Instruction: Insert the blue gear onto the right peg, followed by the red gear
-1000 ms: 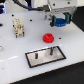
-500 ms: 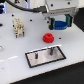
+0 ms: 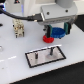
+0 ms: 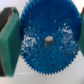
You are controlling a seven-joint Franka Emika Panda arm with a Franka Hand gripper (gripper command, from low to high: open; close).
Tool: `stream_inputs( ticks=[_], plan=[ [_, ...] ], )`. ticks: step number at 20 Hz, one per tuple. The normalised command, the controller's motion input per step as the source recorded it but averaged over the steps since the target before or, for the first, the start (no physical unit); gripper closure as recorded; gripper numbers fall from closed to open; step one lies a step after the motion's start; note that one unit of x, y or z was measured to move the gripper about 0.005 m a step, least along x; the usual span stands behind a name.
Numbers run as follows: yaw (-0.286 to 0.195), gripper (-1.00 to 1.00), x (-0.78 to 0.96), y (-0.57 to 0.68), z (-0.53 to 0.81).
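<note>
My gripper (image 3: 57, 31) is shut on the blue gear (image 3: 57, 33), which hangs a little above the table at the exterior view's right. In the wrist view the blue gear (image 4: 48, 41) fills the picture, toothed rim all round and a pale hub hole in the middle, with green fingers (image 4: 8, 39) pressed on either side. The red gear (image 3: 47, 38) lies on the table just beside and below the blue one, partly hidden by it. On the grey black-rimmed plate (image 3: 35, 58) in front stand two thin dark posts; the right peg (image 3: 51, 50) is the taller.
A small white-and-dark block (image 3: 18, 29) stands at the back on the exterior view's left. A white object (image 3: 1, 50) sits at that view's left edge. A black cable shows behind the arm.
The blue gear has moved forward over the table in the gripper. The red gear and the plate have not moved.
</note>
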Motion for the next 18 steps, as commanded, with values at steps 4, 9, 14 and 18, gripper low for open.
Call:
stream_inputs(
  ticks=[4,9,14,18],
  plan=[
    [0.000,1.00,0.74,-0.08,0.04],
    [0.000,1.00,0.55,-0.14,-0.02],
    [0.000,1.00,0.18,-0.12,-0.12],
    [0.000,1.00,0.06,-0.06,0.02]
  ],
)
